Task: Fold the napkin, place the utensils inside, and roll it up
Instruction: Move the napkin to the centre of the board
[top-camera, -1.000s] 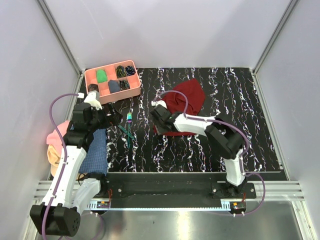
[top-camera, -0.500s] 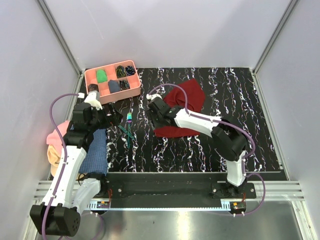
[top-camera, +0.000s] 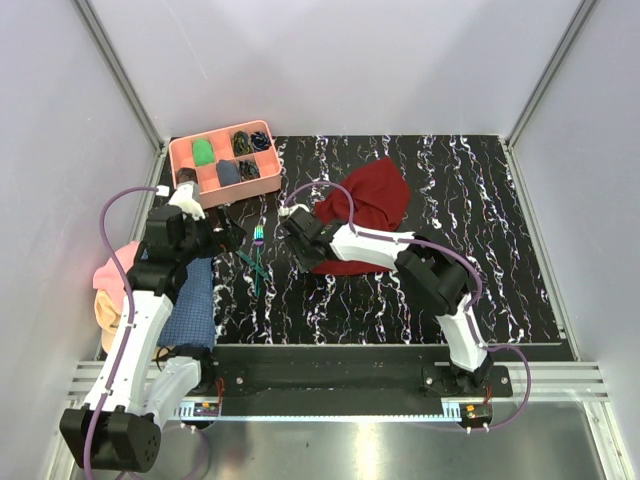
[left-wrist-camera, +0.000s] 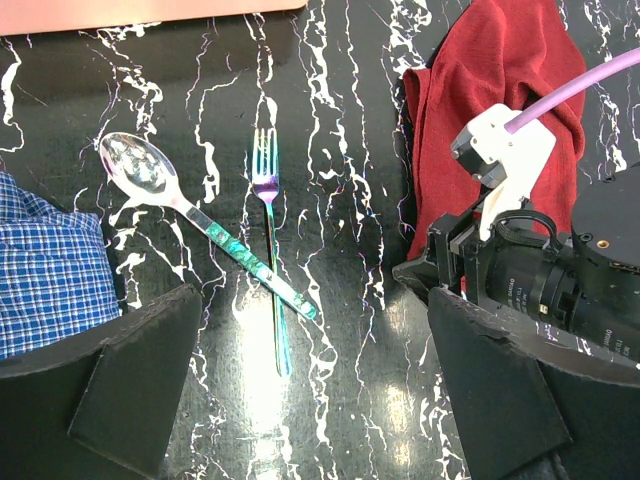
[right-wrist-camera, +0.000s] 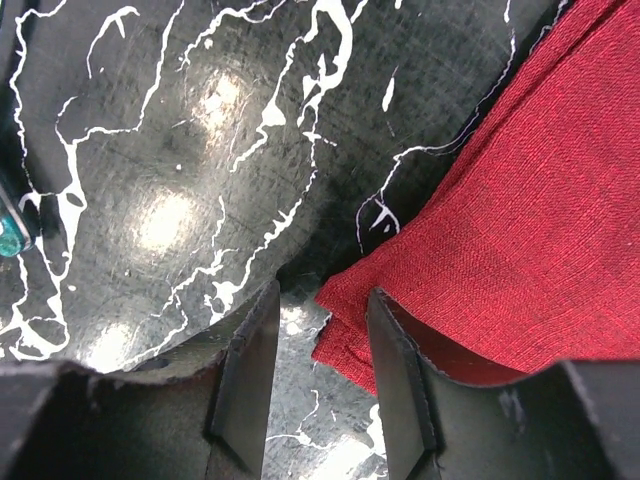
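Shifted leftward, the right gripper (right-wrist-camera: 322, 300) hangs half-open and empty, the soft, light napkin (right-wrist-camera: 500, 230) lying doubled just beyond its fingertips, that corner likely the best pinch

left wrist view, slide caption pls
Spoon and fork crossed on black marbled table, dark red napkin at right, blue checked cloth at left

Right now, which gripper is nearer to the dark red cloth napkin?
Right. The right gripper, open, straddles a corner of the napkin; the left gripper hovers apart to the left, over the thin iridescent fork and silvery spoon.
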